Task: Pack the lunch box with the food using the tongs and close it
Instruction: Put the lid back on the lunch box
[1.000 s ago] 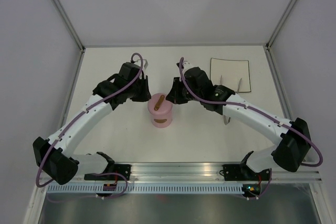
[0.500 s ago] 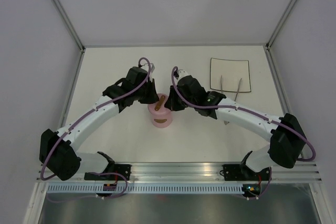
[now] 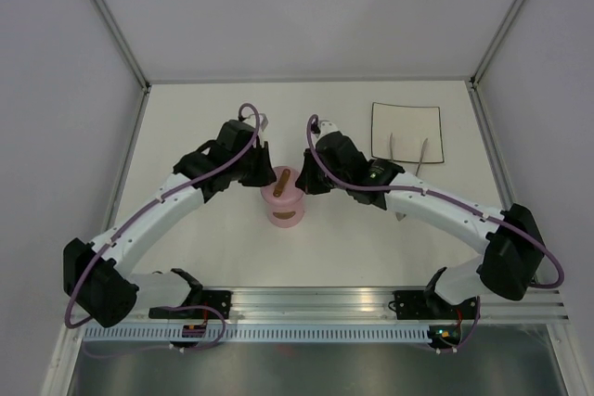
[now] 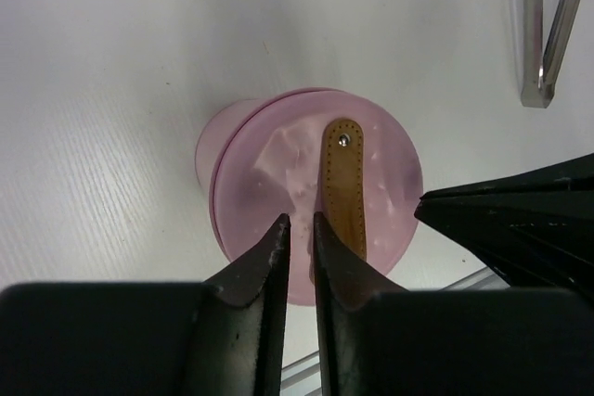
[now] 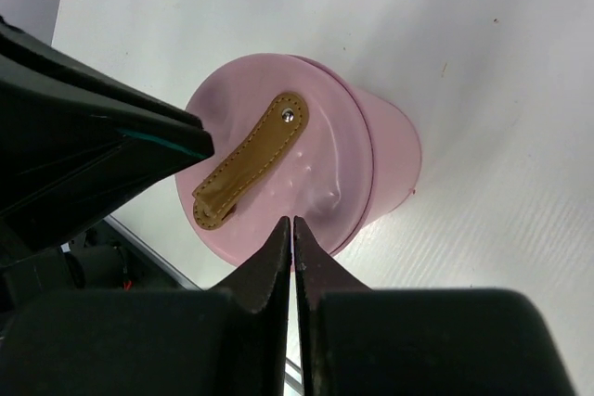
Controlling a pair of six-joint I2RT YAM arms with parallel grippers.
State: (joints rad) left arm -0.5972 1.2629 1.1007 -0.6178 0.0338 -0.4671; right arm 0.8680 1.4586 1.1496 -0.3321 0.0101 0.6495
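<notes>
Lunch box (image 3: 283,210) lidded, rivet (image 4: 343,140) on handle (image 4: 343,187) (wrist views only)

Glossy plastic lunch box (image 4: 269,183), leather handle (image 4: 343,187)

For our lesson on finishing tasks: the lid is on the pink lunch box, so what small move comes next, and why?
Probably press gently down: the lid covers the lunch box, the slightly open left gripper and shut right gripper flank its brown handle, and full seating isn't evident.
</notes>
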